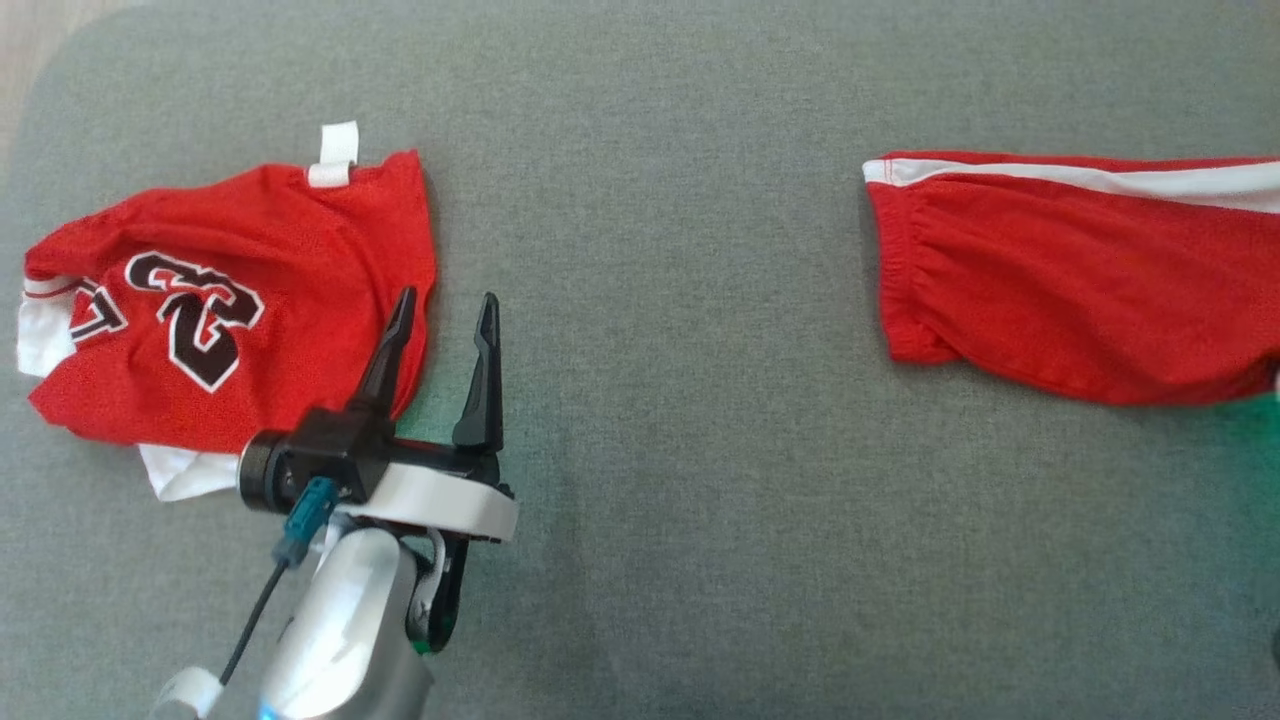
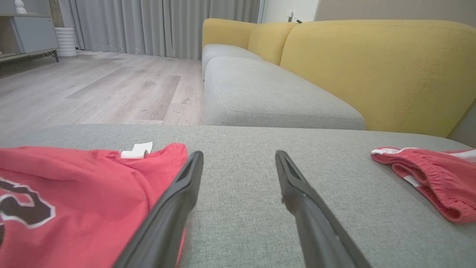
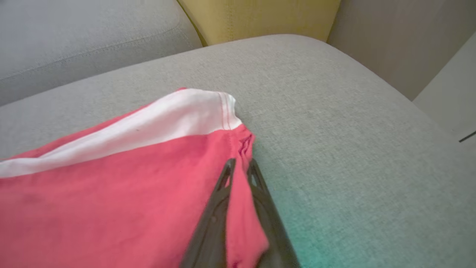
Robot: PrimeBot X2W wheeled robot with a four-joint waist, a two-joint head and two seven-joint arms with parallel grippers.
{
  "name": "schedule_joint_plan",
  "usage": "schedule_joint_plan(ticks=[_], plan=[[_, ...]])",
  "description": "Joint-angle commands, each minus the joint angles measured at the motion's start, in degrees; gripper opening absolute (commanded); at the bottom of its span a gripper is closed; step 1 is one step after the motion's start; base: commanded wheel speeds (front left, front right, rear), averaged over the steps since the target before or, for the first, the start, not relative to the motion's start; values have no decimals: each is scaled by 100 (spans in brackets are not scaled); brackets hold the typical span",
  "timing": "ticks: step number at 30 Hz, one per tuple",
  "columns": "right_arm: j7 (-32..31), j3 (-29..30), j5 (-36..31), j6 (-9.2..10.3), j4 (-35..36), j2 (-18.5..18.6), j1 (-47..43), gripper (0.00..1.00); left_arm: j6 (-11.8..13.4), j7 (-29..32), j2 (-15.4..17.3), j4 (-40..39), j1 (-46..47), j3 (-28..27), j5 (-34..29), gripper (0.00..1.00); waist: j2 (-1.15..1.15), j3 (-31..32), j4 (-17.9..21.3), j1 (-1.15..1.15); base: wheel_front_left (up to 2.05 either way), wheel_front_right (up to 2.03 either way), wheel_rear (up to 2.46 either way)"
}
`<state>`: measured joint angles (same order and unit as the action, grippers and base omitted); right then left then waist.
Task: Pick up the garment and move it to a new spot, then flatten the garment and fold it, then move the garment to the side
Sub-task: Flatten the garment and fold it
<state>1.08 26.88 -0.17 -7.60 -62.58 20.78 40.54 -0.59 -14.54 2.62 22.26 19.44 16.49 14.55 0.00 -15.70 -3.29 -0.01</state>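
Two red garments lie well apart on a grey fabric cushion (image 1: 660, 480).
At the cushion's right, the right gripper (image 3: 241, 162) clamps an edge of the red white-striped shorts (image 1: 1050, 290); the left gripper (image 1: 447, 296), jaws spread, sits beside the folded red numbered jersey (image 1: 300, 250).

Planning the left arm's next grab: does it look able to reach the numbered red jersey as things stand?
Probably yes: the open left gripper sits at the jersey's edge, one finger over the cloth, nothing between.
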Motion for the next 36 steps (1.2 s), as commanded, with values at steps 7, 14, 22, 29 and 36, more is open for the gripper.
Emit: schedule_joint_plan(ticks=[7, 14, 22, 29, 36], plan=[[250, -325, 201, 11, 405, -439, 259, 0, -9, -46, 31, -61, -101, -283, -53, 100, 0, 327, 6, 1, 0, 0, 0], [295, -1117, 829, 11, 903, -936, 274, 0, -2, -46, 29, -19, -239, -287, -44, 100, 0, 669, -47, 1, 0, 0, 0], [285, -2150, 1396, 11, 1584, -1358, -121, 0, 15, -46, 28, -9, -427, -301, -3, 100, 0, 928, -233, 1, 0, 0, 0], [356, -2929, 1837, 11, 1878, -1640, -490, 0, 15, -46, 28, 16, -526, -291, 1, 100, 0, 1016, -358, 1, 0, 0, 0], [506, -3631, 2141, 11, 1811, -1731, -597, 0, 18, -46, 27, 24, -536, -270, -3, 100, 0, 1010, -415, 1, 0, 0, 0]])
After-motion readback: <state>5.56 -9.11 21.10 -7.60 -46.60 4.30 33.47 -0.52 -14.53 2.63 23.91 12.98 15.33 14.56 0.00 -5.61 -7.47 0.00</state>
